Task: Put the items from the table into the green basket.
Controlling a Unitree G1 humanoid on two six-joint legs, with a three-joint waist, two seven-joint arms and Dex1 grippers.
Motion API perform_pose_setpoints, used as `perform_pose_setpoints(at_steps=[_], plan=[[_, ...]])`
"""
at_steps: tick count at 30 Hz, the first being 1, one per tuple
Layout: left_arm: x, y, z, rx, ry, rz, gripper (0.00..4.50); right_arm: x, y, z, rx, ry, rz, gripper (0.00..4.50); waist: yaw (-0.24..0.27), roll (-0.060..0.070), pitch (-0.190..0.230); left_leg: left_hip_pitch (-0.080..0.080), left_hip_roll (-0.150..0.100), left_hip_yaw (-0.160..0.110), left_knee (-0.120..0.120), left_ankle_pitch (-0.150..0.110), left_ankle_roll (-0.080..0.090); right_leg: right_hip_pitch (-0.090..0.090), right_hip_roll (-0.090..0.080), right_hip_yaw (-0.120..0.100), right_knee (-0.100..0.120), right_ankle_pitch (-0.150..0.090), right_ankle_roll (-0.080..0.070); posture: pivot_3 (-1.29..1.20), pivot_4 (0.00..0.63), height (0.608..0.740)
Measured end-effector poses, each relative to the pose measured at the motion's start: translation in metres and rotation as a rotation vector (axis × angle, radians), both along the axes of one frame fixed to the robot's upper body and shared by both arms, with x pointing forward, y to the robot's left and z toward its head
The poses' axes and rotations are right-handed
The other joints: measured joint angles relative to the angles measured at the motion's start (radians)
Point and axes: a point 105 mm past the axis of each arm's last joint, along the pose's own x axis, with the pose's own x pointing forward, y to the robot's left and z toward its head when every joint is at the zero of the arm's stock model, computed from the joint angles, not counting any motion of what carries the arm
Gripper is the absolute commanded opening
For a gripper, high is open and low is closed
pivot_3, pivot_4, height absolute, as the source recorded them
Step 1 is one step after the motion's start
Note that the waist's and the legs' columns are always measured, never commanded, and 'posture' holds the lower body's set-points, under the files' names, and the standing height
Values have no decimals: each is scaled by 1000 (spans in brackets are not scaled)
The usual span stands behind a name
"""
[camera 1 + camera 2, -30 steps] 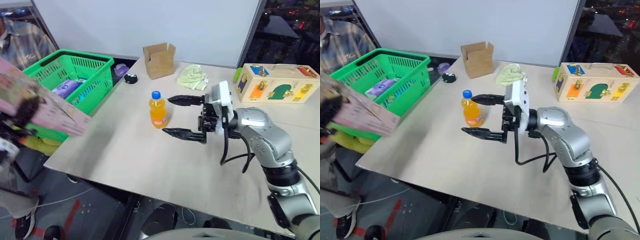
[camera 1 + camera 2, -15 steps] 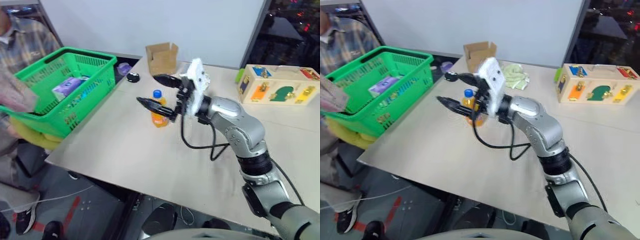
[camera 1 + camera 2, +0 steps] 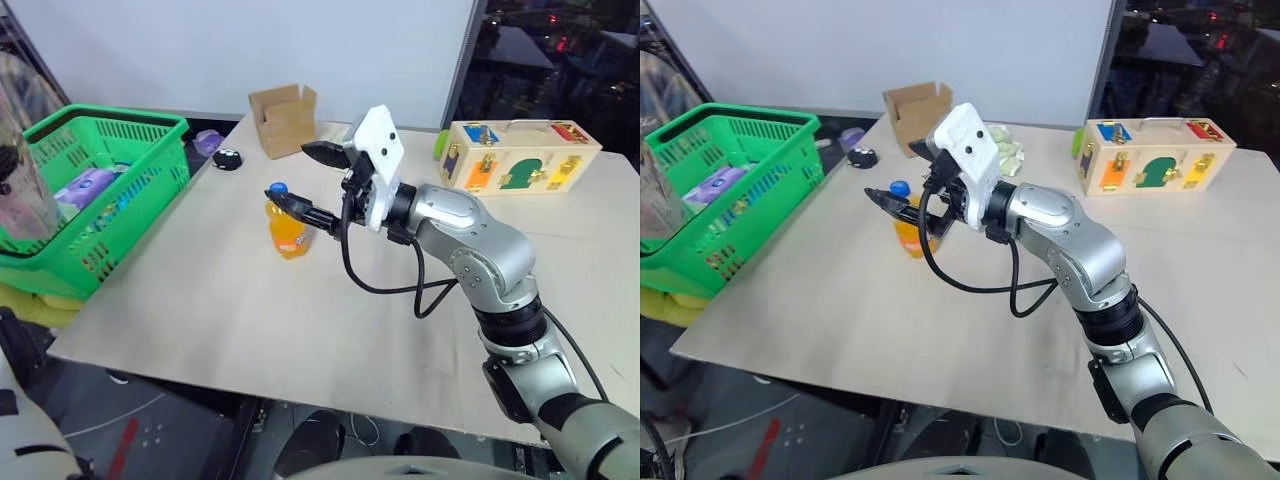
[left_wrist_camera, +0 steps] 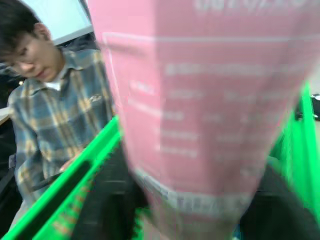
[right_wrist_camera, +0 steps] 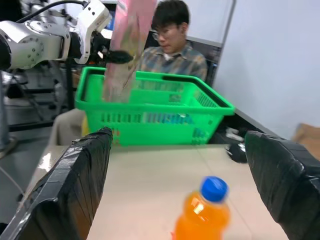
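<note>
The green basket stands off the left end of the table. Above it the pink pack hangs upright and blurred, between the spread fingers of my left gripper. From the left wrist the pack sits close in front, with a dark finger on each side. The orange bottle with its blue cap stands on the table. My right gripper is open and level beside it. The bottle lies ahead between its fingers, untouched.
A person in a plaid shirt sits behind the basket, which holds a purple pack. At the table's back stand a cardboard box, a small black object, a green cloth and a wooden puzzle box.
The view has shifted. The pink pack went from slanting at the basket's near side to upright over it, and my left fingers have spread. My right gripper stayed open and closed in on the bottle.
</note>
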Motion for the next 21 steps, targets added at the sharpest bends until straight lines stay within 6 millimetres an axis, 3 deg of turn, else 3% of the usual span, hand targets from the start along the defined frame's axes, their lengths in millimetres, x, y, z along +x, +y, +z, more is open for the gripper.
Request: perform_pose_setpoints(at_steps=[1,4,7,9,11,13,15,18,20,21], plan=[[-1,0,0,-4,-8,1,4468,0,-1,-1,-2,1,-2,4500,-8,0,0,0,0,0,0,0,0,0,0,0,0,0,0,134,0,740],[-3,1,5,-45,-77,-21,4468,2,-4,-5,-14,8,-15,4500,-34,0,0,0,1,-1,0,0,0,0,1,0,0,1,-1,138,0,740],[4,-19,21,-100,-188,-184,4468,4,-10,-11,-33,11,-25,4500,-48,0,0,0,1,-1,1,0,0,0,1,0,1,1,-1,129,0,740],[7,-45,26,-112,-196,-376,4468,3,-12,-12,-41,8,-24,4500,-58,3,0,0,4,0,1,0,0,1,-1,1,1,1,-1,125,0,740],[5,-89,2,-134,-96,-620,4468,3,-18,-15,-57,-1,-29,4500,-71,10,1,2,5,1,1,0,1,1,-3,7,1,1,-2,112,0,740],[-13,-133,-45,-220,52,-803,4468,4,-29,-24,-89,4,-43,4500,-89,13,0,3,6,5,1,-1,3,0,-4,15,2,2,-3,102,0,740],[-34,-163,-85,-343,160,-871,4468,7,-43,-36,-123,31,-69,4500,-111,11,0,2,10,6,1,-1,3,-1,-2,16,0,3,-6,99,0,740],[-55,-184,-95,-405,201,-894,4468,4,-58,-44,-152,42,-79,4500,-117,10,1,2,16,5,1,-1,2,-4,5,14,1,5,-8,97,0,740],[-58,-194,-92,-350,208,-904,4468,1,-64,-44,-166,35,-75,4500,-107,16,3,4,18,3,1,-1,2,-2,7,12,1,5,-10,88,0,740],[-54,-204,-101,-288,240,-900,4468,0,-68,-48,-180,38,-79,4500,-95,24,4,10,18,4,1,-1,1,6,7,11,-1,4,-11,85,0,740]])
